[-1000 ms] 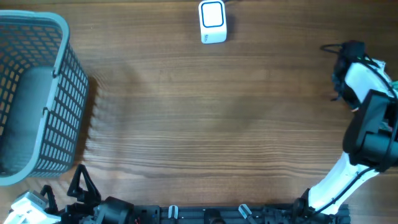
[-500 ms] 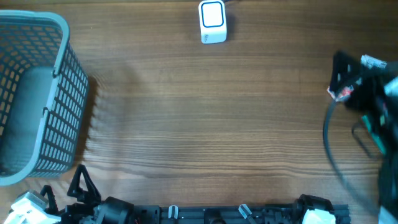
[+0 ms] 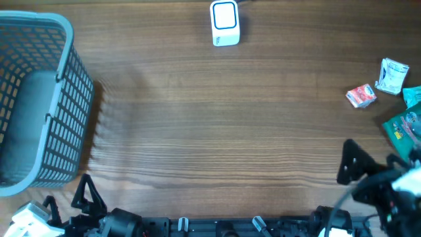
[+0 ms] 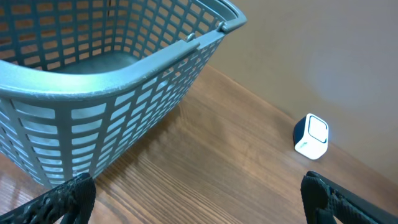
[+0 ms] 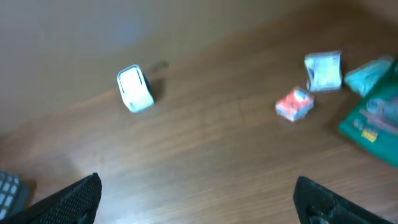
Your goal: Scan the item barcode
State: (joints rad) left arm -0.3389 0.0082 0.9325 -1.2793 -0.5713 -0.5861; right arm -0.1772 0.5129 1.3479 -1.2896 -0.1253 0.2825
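The wooden table [image 3: 217, 131] is mostly bare, and I take the white barcode scanner [image 3: 225, 23] at its far edge as my mark. Far to the scanner's left stands a grey-blue slatted basket [image 3: 72, 99]. The right gripper [image 3: 347, 162] hangs well to the scanner's right and nearer the robot's base, fingers spread wide with nothing between them. The left gripper [image 3: 85, 196] sits low below the basket, equally released and empty.

The goods to scan lie in a cluster at the table's edge, well to the right of the scanner: a green packet [image 3: 402, 128], partly cut off by the frame, a white sachet [image 3: 393, 74], and a small red-and-white pack [image 3: 360, 96], the nearest of them to the scanner.

My worry is the crowding. The items lie near one another, so wide jaws coming down could nudge a neighbour off the edge or pinch two together. The flat packets may slip, and a barcode turned away from the scanner would not read.
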